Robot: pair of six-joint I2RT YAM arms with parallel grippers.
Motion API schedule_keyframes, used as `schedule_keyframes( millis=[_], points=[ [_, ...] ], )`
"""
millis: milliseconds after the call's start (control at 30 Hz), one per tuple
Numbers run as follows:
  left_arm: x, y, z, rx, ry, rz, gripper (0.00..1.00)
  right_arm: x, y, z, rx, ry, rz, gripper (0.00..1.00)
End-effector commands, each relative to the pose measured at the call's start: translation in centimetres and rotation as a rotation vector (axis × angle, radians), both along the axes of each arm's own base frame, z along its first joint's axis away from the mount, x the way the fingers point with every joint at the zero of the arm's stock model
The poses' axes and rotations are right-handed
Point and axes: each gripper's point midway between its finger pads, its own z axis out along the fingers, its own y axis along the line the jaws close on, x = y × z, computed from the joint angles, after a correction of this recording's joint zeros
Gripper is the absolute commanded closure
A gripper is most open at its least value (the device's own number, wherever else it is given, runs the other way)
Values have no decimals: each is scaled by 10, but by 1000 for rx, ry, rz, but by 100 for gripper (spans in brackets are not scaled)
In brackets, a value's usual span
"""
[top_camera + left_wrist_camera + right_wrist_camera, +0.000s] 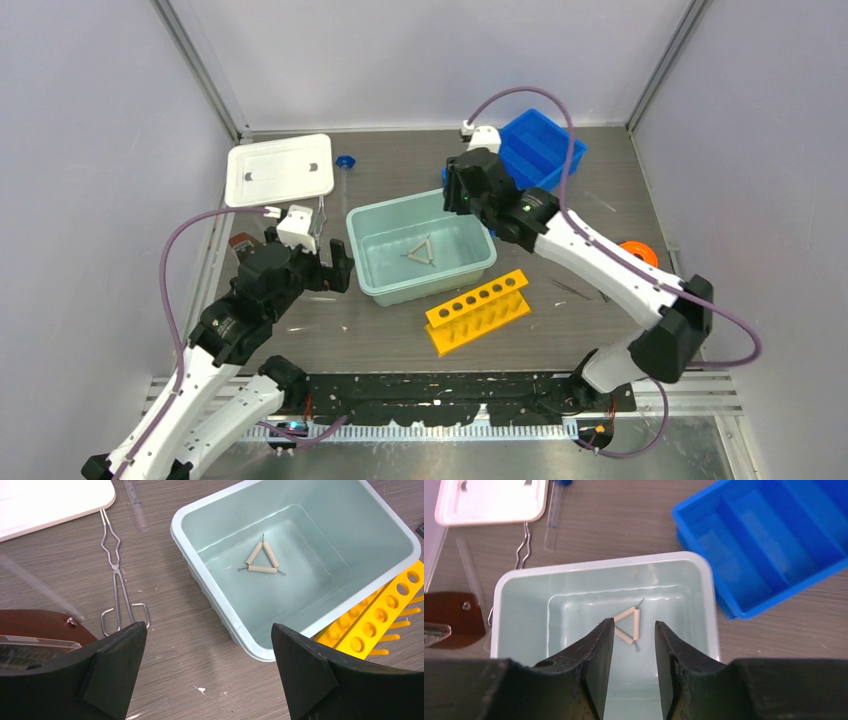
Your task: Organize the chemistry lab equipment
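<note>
A wire triangle with pale sleeves (420, 250) lies flat on the floor of the pale teal tub (372, 262); it also shows in the left wrist view (262, 560) and the right wrist view (630, 622). Silvery tongs (117, 580) lie on the table left of the tub. A slim clear tube (552, 522) with a blue cap (345, 161) lies near the white lid. My right gripper (634, 630) is open and empty above the tub, right of the triangle. My left gripper (209, 645) is open and empty above the table at the tub's left front corner, right of the tongs.
A white lid (280, 170) lies at the back left. A blue divided tray (540, 145) stands at the back right. A yellow tube rack (478, 310) lies in front of the tub. A brown object (35, 625) sits left of my left gripper. An orange item (640, 252) lies at the right.
</note>
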Motion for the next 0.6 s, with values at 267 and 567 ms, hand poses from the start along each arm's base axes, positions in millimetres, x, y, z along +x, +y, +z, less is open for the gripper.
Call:
schedule_keyframes(
  millis=[267,567],
  points=[
    [0,-2,13,-32,-54,-11,0,-18,-164,-14,100,-70,-620,59],
    [0,-2,13,-32,-55,-10,0,-30,-259,-69,158,7,-954,59]
  ],
)
